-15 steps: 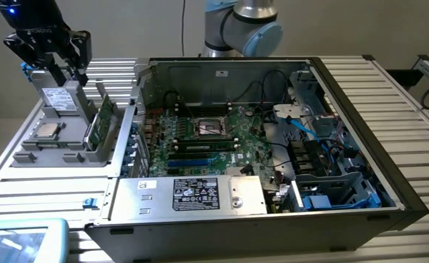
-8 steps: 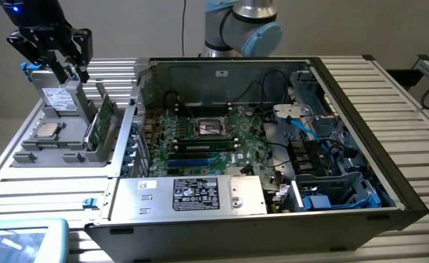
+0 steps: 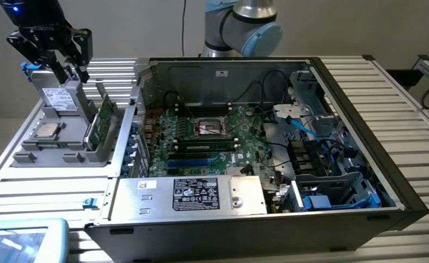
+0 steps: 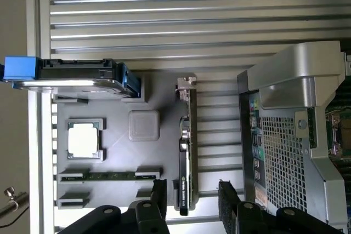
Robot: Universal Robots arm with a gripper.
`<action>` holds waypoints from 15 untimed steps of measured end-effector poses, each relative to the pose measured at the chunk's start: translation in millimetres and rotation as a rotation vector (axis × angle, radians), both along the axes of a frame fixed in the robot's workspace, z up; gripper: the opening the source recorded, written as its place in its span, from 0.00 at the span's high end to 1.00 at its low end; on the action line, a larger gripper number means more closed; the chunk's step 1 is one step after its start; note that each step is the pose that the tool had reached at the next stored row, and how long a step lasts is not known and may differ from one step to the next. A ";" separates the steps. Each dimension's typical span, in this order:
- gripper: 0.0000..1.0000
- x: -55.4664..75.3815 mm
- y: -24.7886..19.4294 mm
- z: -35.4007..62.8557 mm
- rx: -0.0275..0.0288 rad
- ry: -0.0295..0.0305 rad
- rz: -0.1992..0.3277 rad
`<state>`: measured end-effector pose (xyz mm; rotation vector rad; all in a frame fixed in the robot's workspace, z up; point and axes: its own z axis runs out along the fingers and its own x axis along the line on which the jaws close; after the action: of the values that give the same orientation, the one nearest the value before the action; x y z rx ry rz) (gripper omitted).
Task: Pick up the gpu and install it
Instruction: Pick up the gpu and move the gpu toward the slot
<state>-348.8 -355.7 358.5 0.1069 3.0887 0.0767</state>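
Observation:
The gpu stands on its long edge in a slot of the grey parts holder, at the exterior view's left of the open computer case. In the wrist view the gpu shows edge-on, a thin dark card with its silver bracket at one end. My gripper hangs well above the holder, over the gpu, and touches nothing. In the wrist view the gripper is open, its two black fingers standing either side of the card's near end, with nothing held.
The holder also carries a silver processor chip, a memory stick and an upright hard drive with blue rails. Inside the case lies the green motherboard with blue slots, cables and a power supply. Slatted table all around.

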 end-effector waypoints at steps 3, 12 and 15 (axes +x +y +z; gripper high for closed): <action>0.49 0.0 0.0 0.0 0.0000 0.0000 0.000; 0.49 -0.1 0.0 -1.7 -0.0001 0.0000 0.000; 0.49 -0.2 0.0 -7.2 0.0000 -0.0001 0.000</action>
<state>-349.0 -355.7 351.3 0.1068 3.0887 0.0766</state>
